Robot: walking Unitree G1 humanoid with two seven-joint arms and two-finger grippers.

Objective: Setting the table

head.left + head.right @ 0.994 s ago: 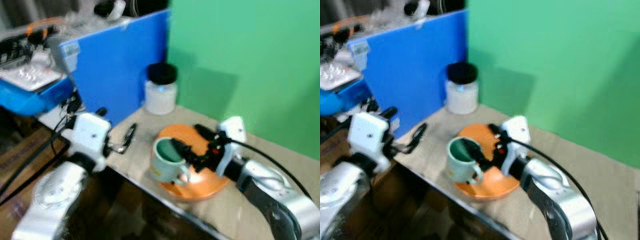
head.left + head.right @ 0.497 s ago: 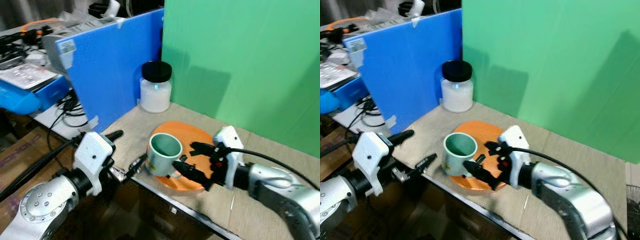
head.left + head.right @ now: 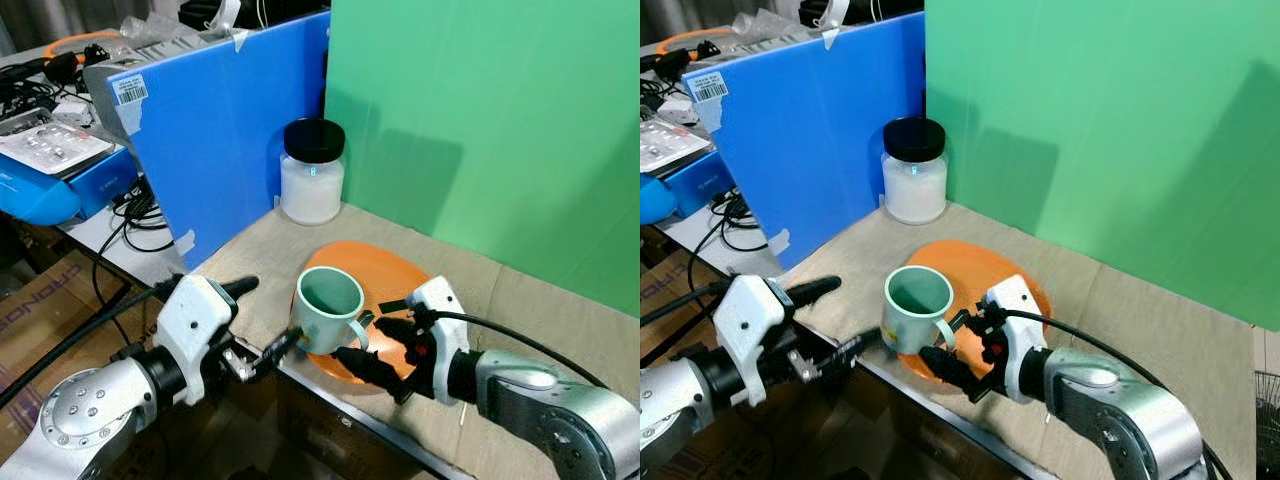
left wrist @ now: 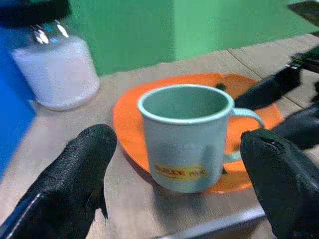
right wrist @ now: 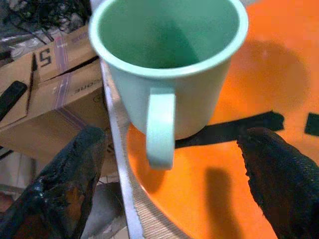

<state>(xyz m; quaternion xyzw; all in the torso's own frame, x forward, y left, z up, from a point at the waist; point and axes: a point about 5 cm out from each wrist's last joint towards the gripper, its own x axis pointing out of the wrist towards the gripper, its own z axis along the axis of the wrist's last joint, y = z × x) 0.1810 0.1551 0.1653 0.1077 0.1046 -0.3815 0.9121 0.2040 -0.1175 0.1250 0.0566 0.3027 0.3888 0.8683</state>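
Two silver arms with rounded, smooth metal casings. Each wrist ends in a white boxy housing; the left one shows a small dark screw hole on its face. Left gripper (image 3: 263,320) and right gripper (image 3: 378,346): long black fingers with a rough, matte surface. Black cables run along both forearms.

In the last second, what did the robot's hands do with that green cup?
The right gripper moved in on the mug, fingers open beside its handle. The left gripper came up to the mug's other side, open. The mug stayed on the orange plate; the jar stayed put.
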